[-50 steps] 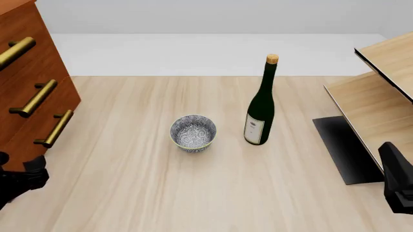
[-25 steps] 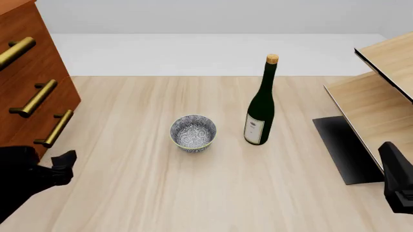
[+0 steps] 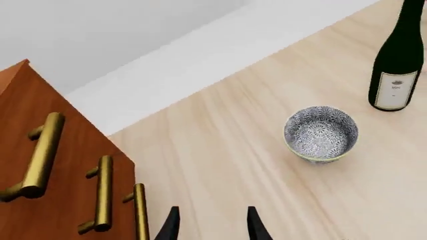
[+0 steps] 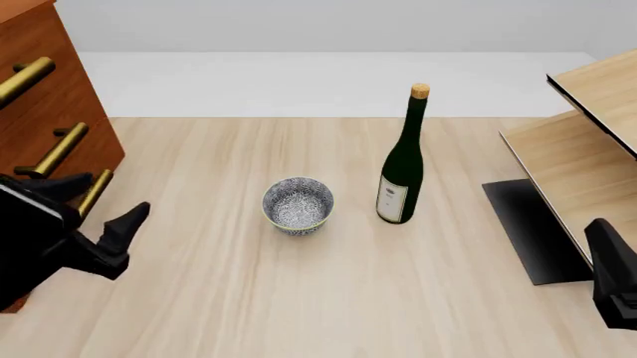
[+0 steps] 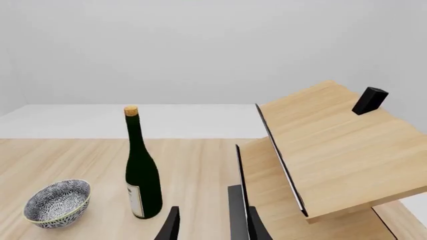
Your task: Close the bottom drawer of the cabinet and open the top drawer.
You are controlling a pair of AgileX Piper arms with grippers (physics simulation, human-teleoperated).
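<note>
Approaching the top drawer, left gripper (image 4: 98, 203) spread.
Needed next: pulling its handle outward to open.

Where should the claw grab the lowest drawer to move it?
Best bet: the brass bar handle on the bottom drawer. It stands off the wood on posts, so the open left claw could close around it from the front, table side.

simulated home room | cabinet (image 4: 45, 127) | wine bottle (image 4: 402, 168) | bowl (image 4: 297, 205)
</note>
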